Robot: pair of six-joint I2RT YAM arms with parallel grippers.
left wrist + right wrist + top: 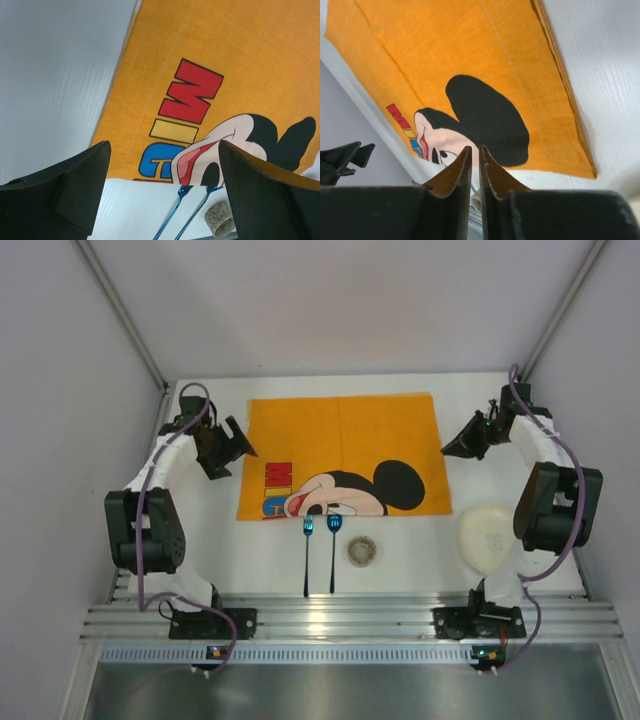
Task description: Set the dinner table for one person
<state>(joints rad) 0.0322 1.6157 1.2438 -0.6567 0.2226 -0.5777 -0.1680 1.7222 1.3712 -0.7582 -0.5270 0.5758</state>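
Dinner table (250,565): plain white top that fills the floor of the cell. A ribbed aluminium rail (350,620) runs along its near edge, and both arm bases are bolted on that rail.

Orange placemat (345,435) lies flat mid-table, set toward the far edge, with white top showing on both sides. It has a Mickey head printed on its near half and red/yellow/blue lettering at its near-left corner.

Left utensil (307,562) and right utensil (333,560) have slim dark handles and blue heads. They lie parallel, close but apart. The handles run toward the near edge and the heads sit right at the mat's near edge. Can't tell fork from spoon.

Round speckled piece (363,551), cork-coloured, sits just right of the utensils on bare white, near the mat but apart from it.

White dish (482,538) sits toward the near-right corner, partly hidden behind the right arm.

Left gripper (235,452) hangs just off the mat's left edge, toward the far-left corner, pointing in at the mat. Its fingers are spread wide with nothing between them. Its wrist view looks past both fingers onto the lettering, the utensil heads and the speckled piece.

Right gripper (448,449) hangs just off the mat's right edge, toward the far-right corner, pointing in at the mat. Its fingers are pinched almost together, leaving only a thin slit with nothing in it. Its wrist view shows the mat with Mickey's ear straight ahead.

Neither gripper touches anything.
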